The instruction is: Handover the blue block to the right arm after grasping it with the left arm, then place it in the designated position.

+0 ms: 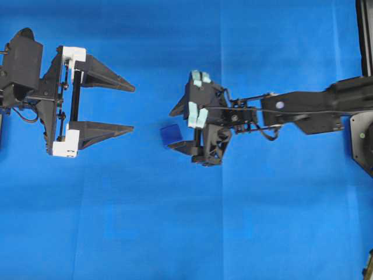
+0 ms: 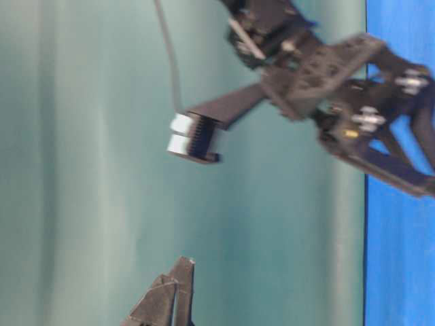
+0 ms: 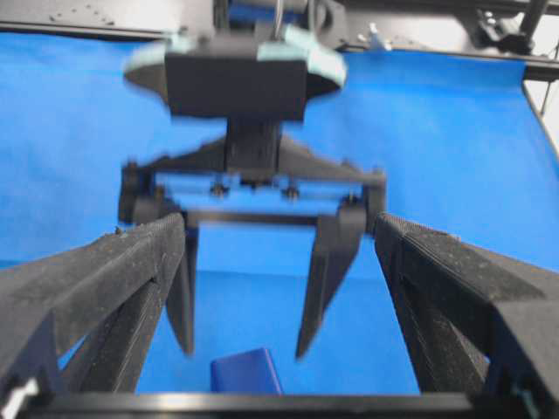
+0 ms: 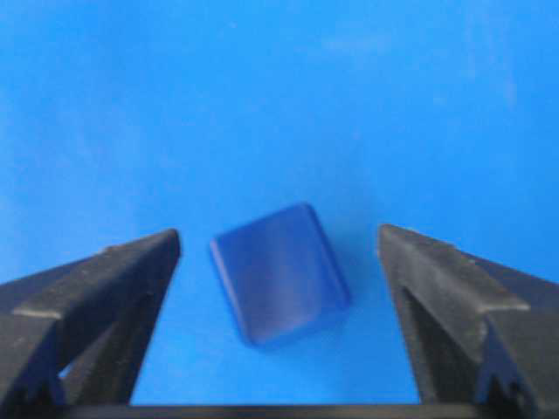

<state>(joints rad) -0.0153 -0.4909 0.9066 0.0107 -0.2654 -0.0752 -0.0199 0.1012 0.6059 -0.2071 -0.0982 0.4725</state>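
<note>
the right gripper [image 1: 176,128] has its black fingers spread wide apart, with clear gaps on both sides of the blue block [image 1: 171,135], which lies on the blue cloth [image 1: 175,233] between the fingertips and touches neither in the right wrist view. the block sits slightly skewed to the fingers, resting flat on the cloth, free of any grip. well apart on the left of the overhead view, the left gripper [image 1: 133,108], with white brackets at its finger bases, is also wide apart and holds nothing, pointing toward the block.
</note>
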